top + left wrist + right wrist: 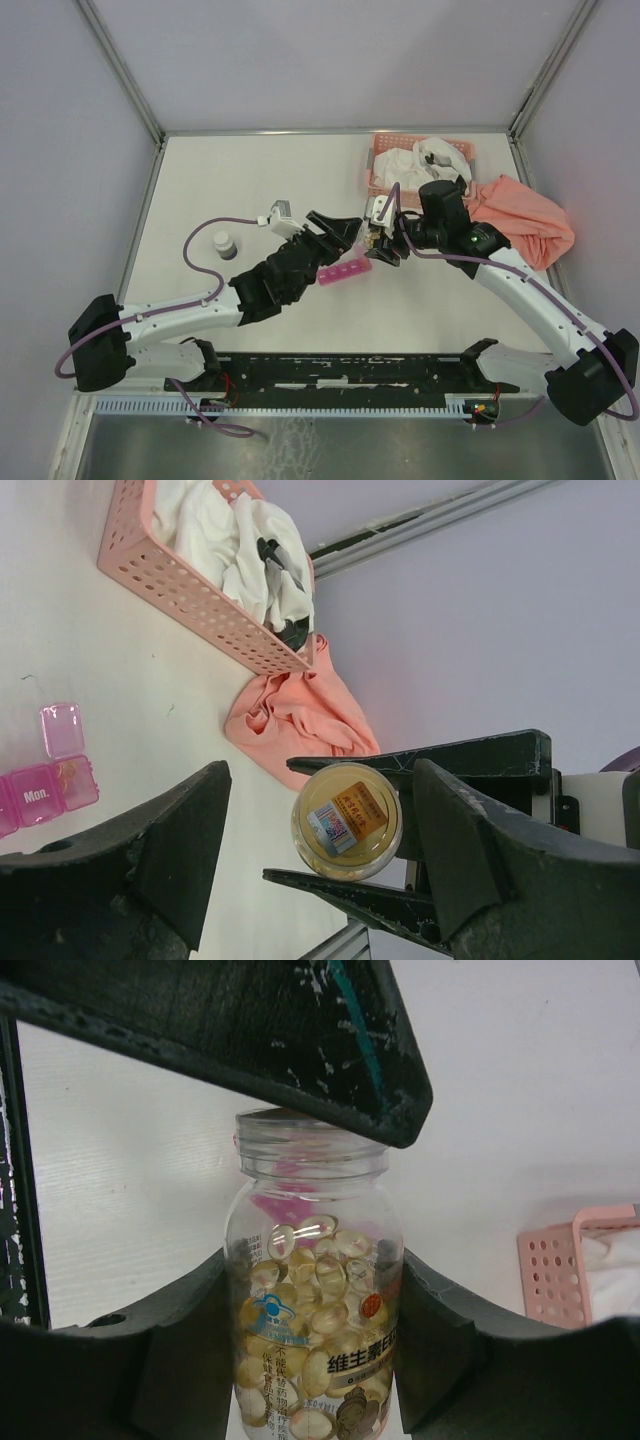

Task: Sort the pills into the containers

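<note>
spillage is looking like the real risk: right gripper (385, 240) is pinching the uncapped pill bottle (315, 1330), packed with softgels (320, 1260), near the pink containers (345, 272) strip lying on the table (250, 180), 1 lid (62, 730) flipped open. left gripper (340, 235) is hanging spread wide by the bottle's mouth. overtipping is probably going to be dumping a heap past those tiny compartments.

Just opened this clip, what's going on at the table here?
The right claw is clamped on an uncapped bottle of yellow capsules, close to the pink pill organizer on the table. The left claw hangs open at the bottle's mouth. One organizer lid is flipped open.
</note>
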{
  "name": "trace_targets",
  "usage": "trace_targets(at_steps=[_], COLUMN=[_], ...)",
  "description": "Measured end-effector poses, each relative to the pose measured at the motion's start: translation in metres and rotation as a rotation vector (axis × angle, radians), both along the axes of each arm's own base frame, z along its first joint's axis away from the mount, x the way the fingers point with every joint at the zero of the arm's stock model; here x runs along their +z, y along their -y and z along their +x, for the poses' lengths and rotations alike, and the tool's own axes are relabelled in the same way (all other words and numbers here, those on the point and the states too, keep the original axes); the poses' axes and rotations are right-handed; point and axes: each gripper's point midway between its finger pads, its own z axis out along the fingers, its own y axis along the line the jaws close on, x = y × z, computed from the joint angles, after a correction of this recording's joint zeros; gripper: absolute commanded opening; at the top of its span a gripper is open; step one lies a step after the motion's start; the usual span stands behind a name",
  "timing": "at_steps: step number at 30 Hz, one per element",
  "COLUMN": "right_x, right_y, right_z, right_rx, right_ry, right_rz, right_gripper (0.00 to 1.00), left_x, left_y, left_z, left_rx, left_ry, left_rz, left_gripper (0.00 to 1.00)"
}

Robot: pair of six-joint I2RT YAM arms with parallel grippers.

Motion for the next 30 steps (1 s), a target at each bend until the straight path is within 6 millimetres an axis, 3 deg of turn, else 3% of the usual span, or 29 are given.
trace_targets(at_steps=[23,30], right_x=[-0.008,-0.013], right_y=[0.000,-0.006], right_z=[-0.002,-0.016], right_rx=[-0.009,0.021], right_ry=[-0.046,-0.231], right_rz=[-0.013,0.044], right_gripper=[0.05,0.03], left_x=[-0.002,-0.006], left_y=[0.015,0.012], left_z=[-0.005,-0.012], left_rx=[-0.057,-0.146], left_ry=[-0.012,0.078], left_rz=[-0.007,0.003], left_gripper=[0.22,0.20])
